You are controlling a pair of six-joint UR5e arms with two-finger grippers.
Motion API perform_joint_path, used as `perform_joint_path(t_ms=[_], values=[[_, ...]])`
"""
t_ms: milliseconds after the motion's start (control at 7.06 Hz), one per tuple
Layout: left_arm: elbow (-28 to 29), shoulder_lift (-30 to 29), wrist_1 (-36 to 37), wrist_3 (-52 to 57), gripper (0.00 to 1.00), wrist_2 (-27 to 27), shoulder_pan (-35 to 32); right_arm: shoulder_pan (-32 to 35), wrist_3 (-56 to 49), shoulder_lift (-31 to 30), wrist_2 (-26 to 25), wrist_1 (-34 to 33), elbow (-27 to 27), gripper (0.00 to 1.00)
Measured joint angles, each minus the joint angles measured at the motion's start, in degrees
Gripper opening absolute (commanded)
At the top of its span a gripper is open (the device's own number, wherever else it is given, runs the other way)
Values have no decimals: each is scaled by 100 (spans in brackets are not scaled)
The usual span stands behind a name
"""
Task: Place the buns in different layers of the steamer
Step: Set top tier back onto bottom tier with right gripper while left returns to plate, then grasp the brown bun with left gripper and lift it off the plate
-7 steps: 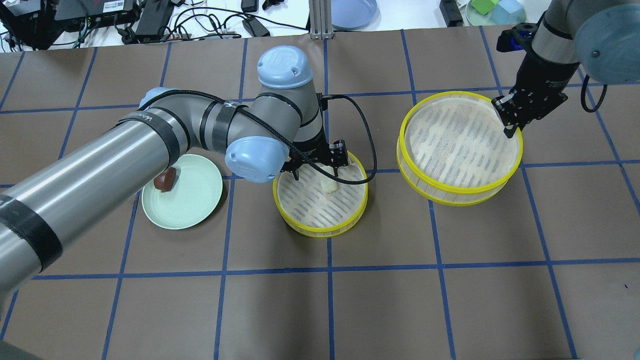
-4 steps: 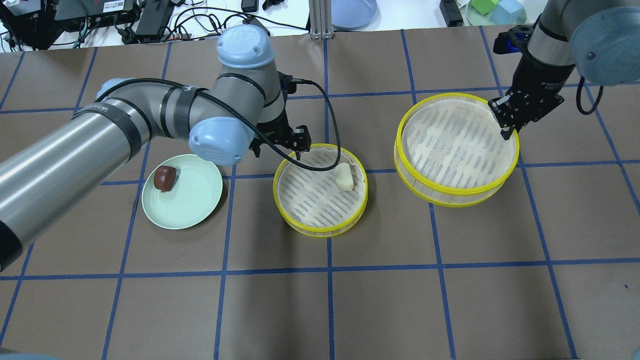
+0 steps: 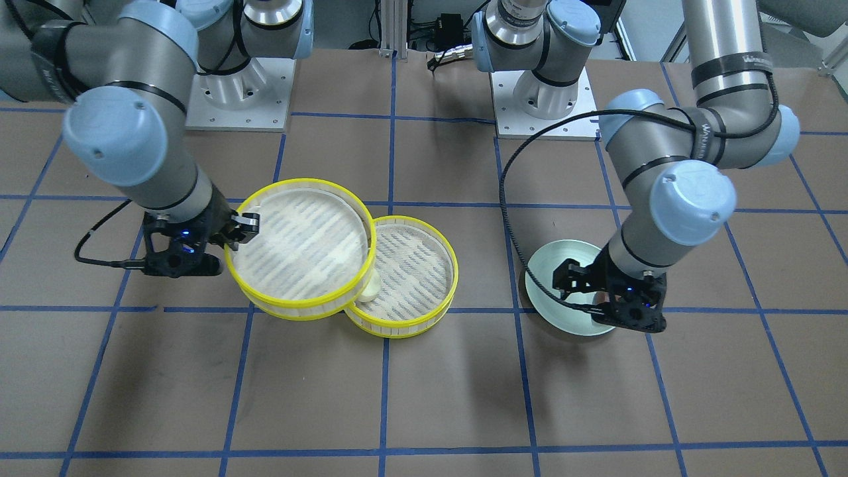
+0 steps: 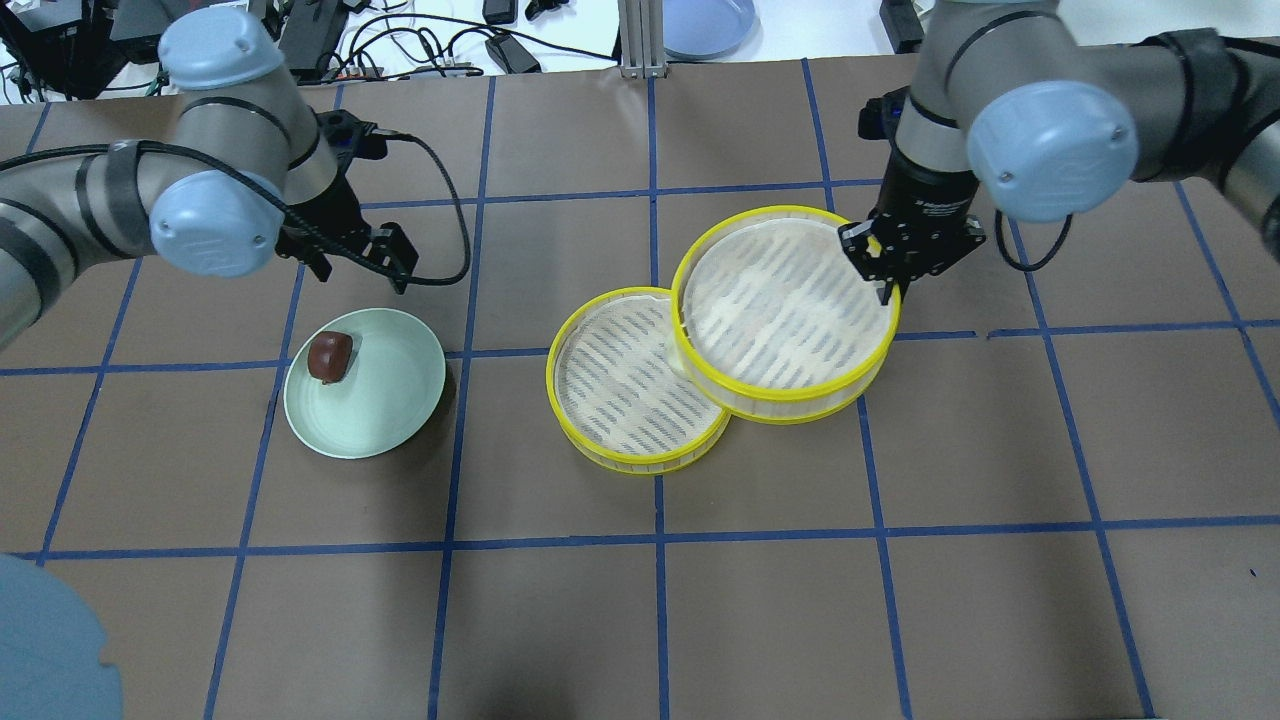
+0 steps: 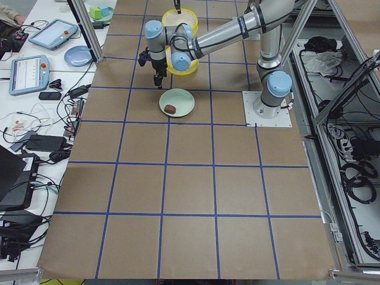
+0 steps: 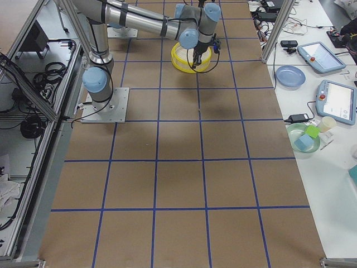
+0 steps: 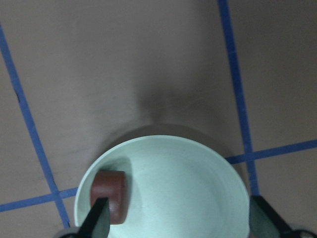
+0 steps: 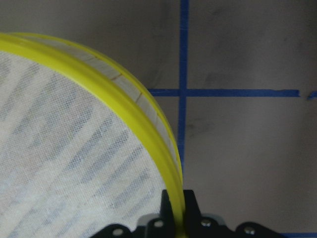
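Observation:
My right gripper [image 4: 885,275] is shut on the far-right rim of the upper steamer tray [image 4: 785,310] and holds it raised, tilted and overlapping the right side of the lower tray [image 4: 615,390], which rests on the table. The wrist view shows the jaws clamped on the yellow rim [image 8: 148,124]. The cream-white bun [image 3: 371,286] lies in the lower tray, half under the held tray; the overhead view hides it. The dark reddish-brown bun [image 4: 329,357] lies on the pale green plate [image 4: 385,400]. My left gripper [image 4: 362,280] is open and empty above the plate's far edge, its fingers [image 7: 99,223] straddling the plate.
Beyond the far table edge lie cables, power bricks, a blue plate [image 4: 705,25] and an aluminium post [image 4: 635,40]. A side bench holds tablets and a green dish of blocks [image 6: 304,139].
My left arm left the cream bun in the lower tray and swung left to above the green plate. My right arm carried the held tray left until it overlaps the lower tray.

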Motion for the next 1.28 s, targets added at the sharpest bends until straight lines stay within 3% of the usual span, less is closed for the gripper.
perform_joint_path(t_ms=[425, 992, 1134, 1276], values=[[-190, -313, 8, 568, 100, -320, 463, 1035, 1147, 550, 74, -769, 4, 5], [-505, -492, 32, 464, 99, -172, 528, 1290, 1319, 769, 25, -936, 45, 5], [-520, -511, 38, 454, 92, -138, 530, 1290, 1306, 770, -20, -924, 63, 5], [-528, -539, 44, 451, 63, -104, 531, 1289, 1298, 771, -53, -904, 69, 5]])
